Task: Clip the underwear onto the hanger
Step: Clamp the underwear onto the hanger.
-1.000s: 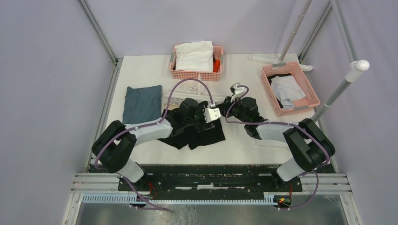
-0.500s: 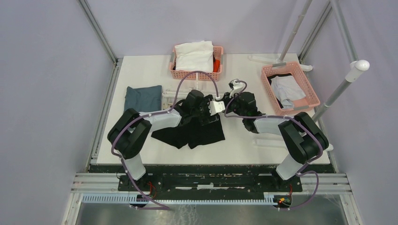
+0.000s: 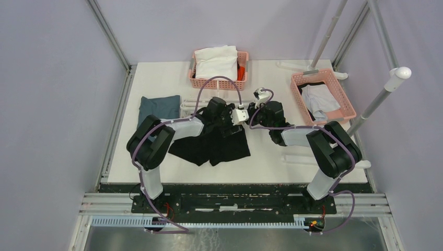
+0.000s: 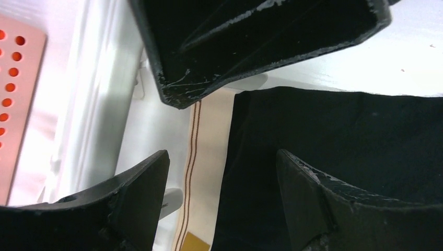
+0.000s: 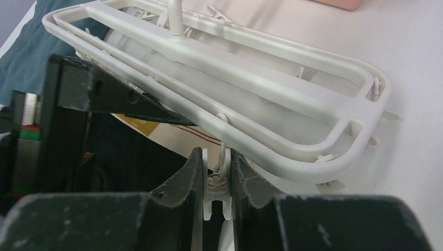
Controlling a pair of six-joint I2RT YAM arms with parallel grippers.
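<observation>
We have swung our left gripper (image 4: 222, 157) forward, jaws wide over the waistband (image 4: 206, 130) of the underwear (image 4: 339, 141). Beside it our right gripper (image 5: 217, 157) squeezes a clip (image 5: 216, 185) on the hanger (image 5: 292, 104), so clipping looks near.

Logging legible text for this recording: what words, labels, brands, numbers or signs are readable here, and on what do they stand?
None: no text is readable in any view.
The underwear has a tan waistband with only brown stripes and a yellow patch; the patch is cut off by the frame edge and too blurred to show any print.
The hanger shows no lettering.
</observation>
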